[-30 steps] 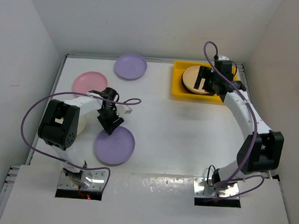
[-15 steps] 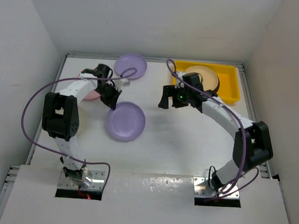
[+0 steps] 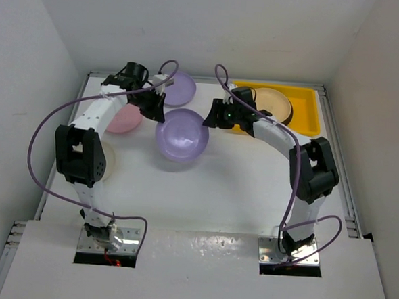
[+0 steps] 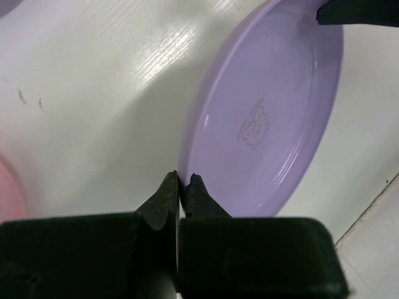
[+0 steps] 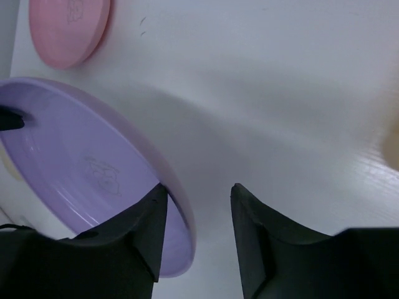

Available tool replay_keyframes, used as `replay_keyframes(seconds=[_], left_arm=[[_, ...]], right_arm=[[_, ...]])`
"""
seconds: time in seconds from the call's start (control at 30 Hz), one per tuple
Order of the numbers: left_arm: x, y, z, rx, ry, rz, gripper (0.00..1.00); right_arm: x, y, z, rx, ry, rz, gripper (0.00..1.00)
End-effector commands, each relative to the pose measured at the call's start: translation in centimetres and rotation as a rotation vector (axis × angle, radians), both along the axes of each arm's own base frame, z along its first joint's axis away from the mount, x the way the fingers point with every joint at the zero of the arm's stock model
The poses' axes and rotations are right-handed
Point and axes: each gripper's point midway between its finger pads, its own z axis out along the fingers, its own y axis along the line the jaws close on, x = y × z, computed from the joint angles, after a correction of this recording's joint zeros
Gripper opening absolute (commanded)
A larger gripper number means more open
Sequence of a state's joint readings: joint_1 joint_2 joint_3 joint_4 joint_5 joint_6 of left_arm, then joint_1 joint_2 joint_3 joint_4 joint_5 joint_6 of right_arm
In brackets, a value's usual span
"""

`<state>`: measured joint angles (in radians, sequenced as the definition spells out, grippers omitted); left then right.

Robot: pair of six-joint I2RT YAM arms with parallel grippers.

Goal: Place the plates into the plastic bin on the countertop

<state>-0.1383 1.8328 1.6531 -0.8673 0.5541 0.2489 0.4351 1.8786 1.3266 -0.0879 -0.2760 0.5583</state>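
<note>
A lilac plate (image 3: 181, 133) (image 4: 274, 124) (image 5: 81, 174) hangs tilted above the countertop (image 3: 238, 179), and my left gripper (image 3: 154, 109) (image 4: 182, 180) is shut on its left rim. My right gripper (image 3: 212, 116) (image 5: 198, 193) is open at the plate's right rim, which passes between its fingers (image 5: 149, 230); the right finger stands apart from the rim. The yellow plastic bin (image 3: 307, 102) at the back right holds a tan plate (image 3: 270, 103) lying on a dark plate. A second lilac plate (image 3: 183, 86) and a pink plate (image 3: 125, 120) (image 5: 68, 28) lie at the back left.
A cream plate (image 3: 109, 163) shows partly under my left arm near the countertop's left edge. Purple cables loop above both arms. White walls close in the back and both sides.
My left gripper shut on the lilac plate, lifted it and carried it back and to the right. My right arm swung left from the bin to the plate's rim, its jaws narrowing.
</note>
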Motion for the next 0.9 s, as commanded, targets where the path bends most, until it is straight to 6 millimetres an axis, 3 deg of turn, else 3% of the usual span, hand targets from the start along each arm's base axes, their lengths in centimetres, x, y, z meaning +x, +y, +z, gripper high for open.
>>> replay_keyframes(seconds=[0.0, 0.1, 0.2, 0.23, 0.27, 0.3, 0.37, 0.4, 0.43, 0.47, 0.5, 0.53, 0.6, 0.63, 0.67, 0.7, 0.73, 0.77, 0.8, 0.83, 0.87], left_arm=[[0.3, -1.3, 1.5, -0.070, 0.000, -0.009, 0.00], [0.7, -1.6, 1.7, -0.087, -0.004, -0.009, 0.00], [1.1, -1.7, 1.8, -0.096, -0.014, -0.015, 0.00], [1.3, -1.8, 1.9, -0.100, -0.017, -0.009, 0.00], [1.7, -1.5, 1.7, -0.100, -0.016, 0.000, 0.00], [2.0, -1.5, 1.6, -0.100, -0.014, 0.001, 0.00], [2.7, -1.2, 1.6, -0.080, -0.023, 0.024, 0.01], [3.2, -0.9, 1.4, -0.062, -0.027, 0.036, 0.17], [3.9, -0.7, 2.3, -0.049, -0.060, 0.047, 0.61], [4.5, 0.4, 2.5, -0.017, -0.076, 0.090, 0.80], [5.2, 1.3, 2.6, 0.001, -0.089, 0.117, 1.00], [5.7, 2.0, 3.1, 0.011, -0.103, 0.145, 1.00], [7.4, 5.0, 4.8, 0.055, -0.157, 0.239, 1.00], [7.9, 6.2, 5.3, 0.070, -0.174, 0.270, 1.00], [8.2, 7.3, 5.6, 0.076, -0.181, 0.304, 1.00], [8.6, 9.3, 6.0, 0.086, -0.192, 0.348, 1.00], [8.7, 10.4, 5.9, 0.100, -0.192, 0.374, 1.00], [8.9, 11.2, 5.4, 0.103, -0.181, 0.390, 1.00], [9.0, 12.6, 5.0, 0.107, -0.170, 0.417, 1.00], [9.0, 13.1, 5.0, 0.108, -0.170, 0.428, 1.00], [9.2, 13.6, 3.8, 0.105, -0.140, 0.445, 1.00]], right_arm=[[0.8, 2.1, 1.4, 0.040, -0.052, 0.010, 0.43], [0.5, 2.4, 0.5, 0.044, -0.016, 0.024, 0.35], [0.4, 3.0, 1.0, 0.076, -0.023, 0.064, 0.28], [0.2, 3.2, 1.1, 0.081, -0.030, 0.087, 0.24], [0.2, 3.3, 1.3, 0.084, -0.032, 0.088, 0.05], [0.4, 3.1, 2.0, 0.084, -0.047, 0.080, 0.00], [1.6, 1.7, 2.3, 0.053, -0.072, -0.002, 0.00], [1.9, 1.3, 3.1, 0.055, -0.090, -0.024, 0.00], [3.1, -0.8, 3.5, 0.045, -0.077, -0.110, 0.00], [3.9, -1.7, 4.6, 0.055, -0.086, -0.144, 0.00], [5.9, -4.7, 6.1, 0.068, -0.102, -0.230, 0.00], [6.2, -6.2, 6.5, 0.069, -0.083, -0.274, 0.00], [8.1, -12.1, 7.9, 0.088, -0.092, -0.422, 0.00], [8.3, -13.7, 8.1, 0.087, -0.087, -0.464, 0.00], [8.9, -17.3, 7.7, 0.069, -0.073, -0.567, 0.00], [8.7, -18.8, 7.2, 0.053, -0.046, -0.605, 0.00], [9.6, -22.8, 6.6, 0.040, -0.034, -0.687, 0.00], [9.4, -23.4, 5.7, 0.011, -0.004, -0.712, 0.00], [9.3, -25.9, 5.0, -0.007, 0.026, -0.764, 0.00], [10.2, -27.6, 4.5, -0.019, 0.036, -0.798, 0.00], [9.7, -29.0, 3.5, -0.042, 0.080, -0.833, 0.00]])
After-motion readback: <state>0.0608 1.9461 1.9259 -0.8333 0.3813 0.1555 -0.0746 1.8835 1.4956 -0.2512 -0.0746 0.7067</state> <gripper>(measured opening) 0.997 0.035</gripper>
